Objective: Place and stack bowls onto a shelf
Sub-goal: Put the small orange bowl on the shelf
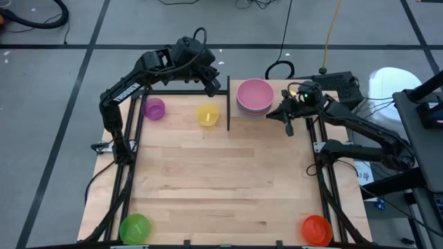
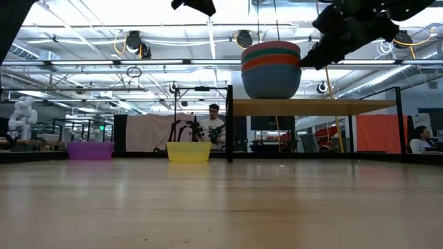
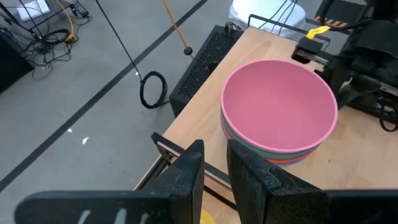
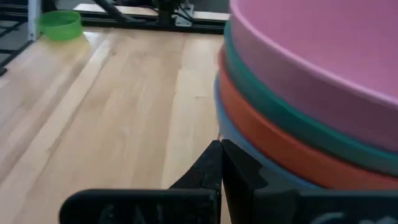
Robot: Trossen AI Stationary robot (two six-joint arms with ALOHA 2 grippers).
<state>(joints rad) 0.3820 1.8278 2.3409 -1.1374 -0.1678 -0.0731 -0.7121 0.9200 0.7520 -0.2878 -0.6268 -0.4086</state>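
Hovering my left gripper [image 1: 212,84], fingers slightly apart and empty, upper centre beside the stack [image 1: 255,97] on the shelf [image 2: 311,106], I keep my closed right gripper [image 1: 288,116] against it, probably pushing it.

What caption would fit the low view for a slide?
Four large bowls stacked on the shelf; purple bowl and yellow bowl wait on the table.

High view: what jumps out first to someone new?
The stack of large bowls, pink on top, on the shelf at the table's far edge, with the left gripper and right gripper on either side. Small purple bowl and yellow bowl sit left of it.
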